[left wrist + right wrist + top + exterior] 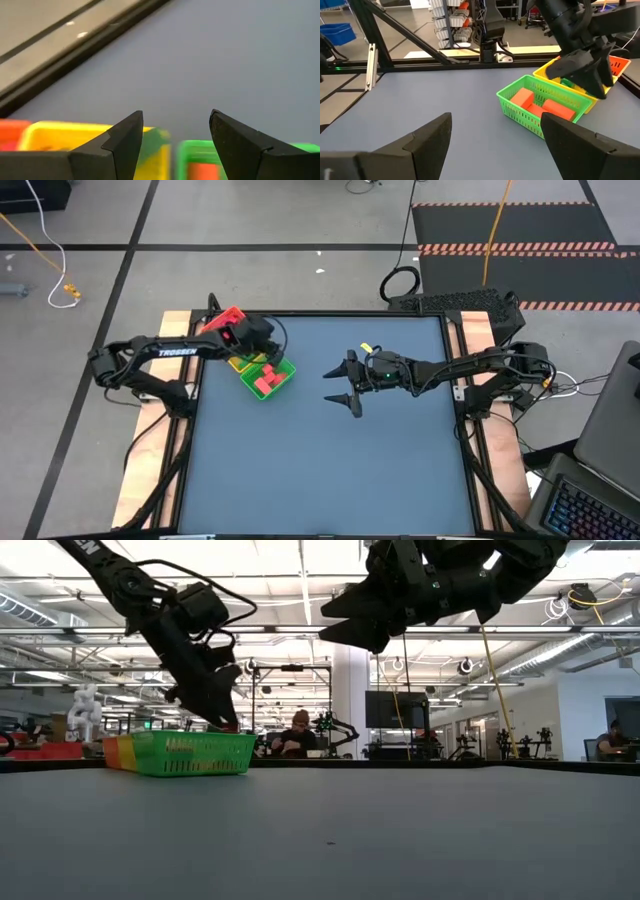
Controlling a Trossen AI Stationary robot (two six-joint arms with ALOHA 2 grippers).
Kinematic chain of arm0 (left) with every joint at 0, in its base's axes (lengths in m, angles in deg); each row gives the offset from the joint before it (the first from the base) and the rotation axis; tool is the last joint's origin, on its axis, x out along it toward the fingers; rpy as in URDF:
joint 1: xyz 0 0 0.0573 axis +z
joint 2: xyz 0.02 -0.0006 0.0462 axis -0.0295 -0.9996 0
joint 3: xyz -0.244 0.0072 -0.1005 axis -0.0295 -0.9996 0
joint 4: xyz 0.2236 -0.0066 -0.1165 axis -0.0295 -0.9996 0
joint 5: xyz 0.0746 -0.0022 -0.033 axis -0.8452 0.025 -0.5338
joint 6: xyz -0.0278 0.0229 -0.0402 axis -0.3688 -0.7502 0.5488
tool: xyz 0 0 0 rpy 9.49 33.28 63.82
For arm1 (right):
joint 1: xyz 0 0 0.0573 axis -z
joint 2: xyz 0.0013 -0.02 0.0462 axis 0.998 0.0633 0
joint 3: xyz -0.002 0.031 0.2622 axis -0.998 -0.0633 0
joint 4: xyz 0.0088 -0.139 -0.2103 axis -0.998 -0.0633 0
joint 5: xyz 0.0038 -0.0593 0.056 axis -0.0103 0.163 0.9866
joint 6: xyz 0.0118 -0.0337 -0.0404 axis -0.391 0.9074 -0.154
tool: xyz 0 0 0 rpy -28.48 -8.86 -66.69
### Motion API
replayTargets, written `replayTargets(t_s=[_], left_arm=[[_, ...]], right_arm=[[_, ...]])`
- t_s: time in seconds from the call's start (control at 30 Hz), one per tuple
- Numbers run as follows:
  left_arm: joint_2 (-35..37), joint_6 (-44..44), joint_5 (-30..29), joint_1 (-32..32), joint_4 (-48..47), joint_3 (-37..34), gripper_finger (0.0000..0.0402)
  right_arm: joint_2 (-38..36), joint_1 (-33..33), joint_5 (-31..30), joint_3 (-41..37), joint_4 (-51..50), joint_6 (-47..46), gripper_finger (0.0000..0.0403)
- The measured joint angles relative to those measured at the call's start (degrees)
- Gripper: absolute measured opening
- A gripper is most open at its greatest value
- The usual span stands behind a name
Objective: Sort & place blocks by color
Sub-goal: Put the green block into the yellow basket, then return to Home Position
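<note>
The three-compartment tray stands at the table's far left. Its green compartment holds pink-red blocks. A green block shows in the yellow compartment beside it. My left gripper hovers open just above the tray, over the boundary between yellow and green, with nothing between its fingers. In the right wrist view my left gripper partly hides the yellow compartment. My right gripper hangs open above the middle of the table, pointing toward the tray and holding nothing.
Bare table stretches from the tray to the near and right edges. The tray sits close to the table's far edge. Beyond the table a person sits in the room among racks and other equipment.
</note>
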Motion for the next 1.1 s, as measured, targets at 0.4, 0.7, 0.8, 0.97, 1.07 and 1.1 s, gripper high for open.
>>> replayTargets(t_s=[0.4, 0.7, 0.8, 0.97, 1.07, 1.1], left_arm=[[-0.1, 0.3, -0.8, -0.5, -3.0, 0.0, 0.0227], [-0.1, 2.0, -7.3, 1.6, -7.7, 0.0, 0.0227], [-0.1, 2.0, -7.3, 1.5, -7.5, 0.0, 0.0227], [0.5, 0.5, -6.8, 0.9, -7.0, 0.0, 0.0227], [1.6, -2.1, -4.8, -0.1, -4.5, 0.0, 0.0227], [2.1, -2.6, -4.1, -0.5, -4.4, 0.0, 0.0227]], right_arm=[[0.0, 0.0, 0.0, 0.0, 0.4, 0.0, 0.0297], [0.0, 0.0, 0.0, 0.0, 0.4, -0.2, 0.0297], [0.0, 0.0, 0.0, 0.0, 0.4, 0.0, 0.0297], [0.0, 0.0, 0.0, 0.0, 0.4, 0.0, 0.0297], [0.0, 0.0, 0.0, 0.0, 0.2, 0.0, 0.0297], [0.0, 0.0, 0.0, 0.0, 0.1, 0.0, 0.0297]])
